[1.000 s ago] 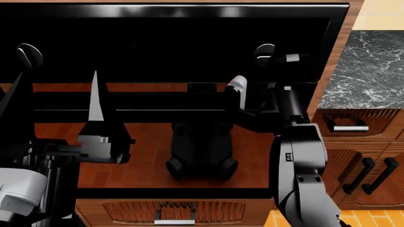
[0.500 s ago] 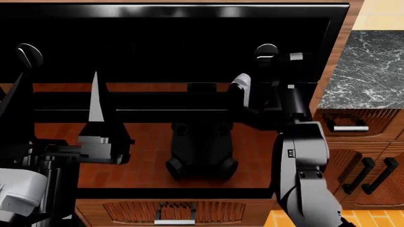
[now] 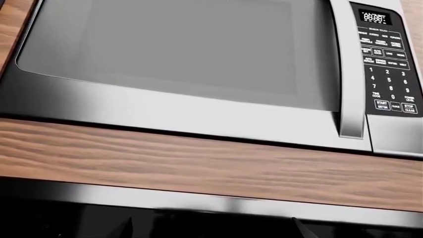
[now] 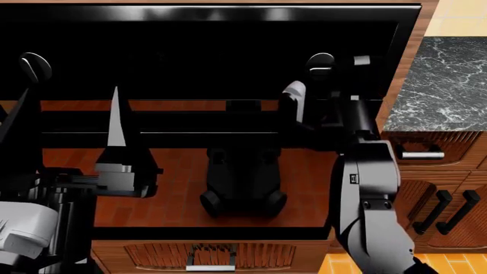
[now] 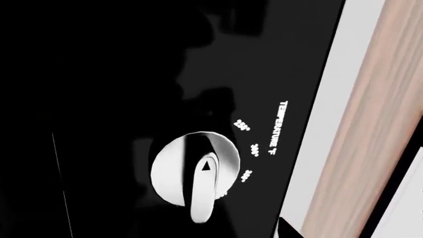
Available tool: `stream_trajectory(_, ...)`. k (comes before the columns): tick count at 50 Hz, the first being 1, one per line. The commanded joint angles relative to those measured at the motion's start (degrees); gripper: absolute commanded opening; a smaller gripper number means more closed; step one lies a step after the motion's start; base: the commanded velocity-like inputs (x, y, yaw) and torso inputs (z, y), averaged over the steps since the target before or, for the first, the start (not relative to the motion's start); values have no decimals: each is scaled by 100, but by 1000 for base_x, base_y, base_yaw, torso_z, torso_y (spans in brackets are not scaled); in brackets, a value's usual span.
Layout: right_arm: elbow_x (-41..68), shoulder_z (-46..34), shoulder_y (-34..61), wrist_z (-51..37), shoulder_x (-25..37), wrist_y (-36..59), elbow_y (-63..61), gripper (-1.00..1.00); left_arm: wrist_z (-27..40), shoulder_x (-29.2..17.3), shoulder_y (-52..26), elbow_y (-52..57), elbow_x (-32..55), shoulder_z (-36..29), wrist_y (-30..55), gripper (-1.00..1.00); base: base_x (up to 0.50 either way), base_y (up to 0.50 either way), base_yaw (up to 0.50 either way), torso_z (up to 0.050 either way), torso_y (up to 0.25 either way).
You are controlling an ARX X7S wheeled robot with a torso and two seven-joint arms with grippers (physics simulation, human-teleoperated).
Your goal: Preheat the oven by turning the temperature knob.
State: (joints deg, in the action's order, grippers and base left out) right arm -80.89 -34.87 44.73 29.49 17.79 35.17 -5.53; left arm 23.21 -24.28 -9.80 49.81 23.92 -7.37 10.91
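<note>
**Up at the oven's right panel corner: knob just beyond my right gripper**

Across the oven (image 4: 205,51), the temperature knob (image 4: 320,63) sits at the control strip's right end, its raised bar running level in the head view. My right gripper (image 4: 327,94) hangs just below and in front of that knob, one pale finger (image 4: 293,94) left of it, jaws apparently spread with nothing between them, though black on black makes this hard to read. Its wrist camera looks squarely onto the knob (image 5: 195,171) beside the degree marks. My left gripper (image 4: 114,123) is far to the knob's left; its jaw state I cannot tell.
</note>
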Motion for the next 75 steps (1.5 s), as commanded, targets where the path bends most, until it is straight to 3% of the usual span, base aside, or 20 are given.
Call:
stream_trajectory(1, 4, -22, 82, 23, -13, -17, 37, 100, 20, -20, -2, -15, 8, -12, -15, 100, 0, 0, 0, 0, 0)
stream_trajectory(32, 66, -133, 111, -21, -11, -112, 63, 100, 75, -79, 14, 8, 33, -36, -44, 100, 0, 0, 0, 0, 0)
stream_trajectory(33, 65, -137, 112, -27, -6, -117, 60, -100, 76, -80, 14, 6, 32, -38, -46, 100, 0, 0, 0, 0, 0)
stream_trajectory(75, 166, -169, 262, -233, -46, -162, 262, -100, 131, -148, -9, -43, 75, -68, -104, 100, 2, 0, 1, 0, 0)
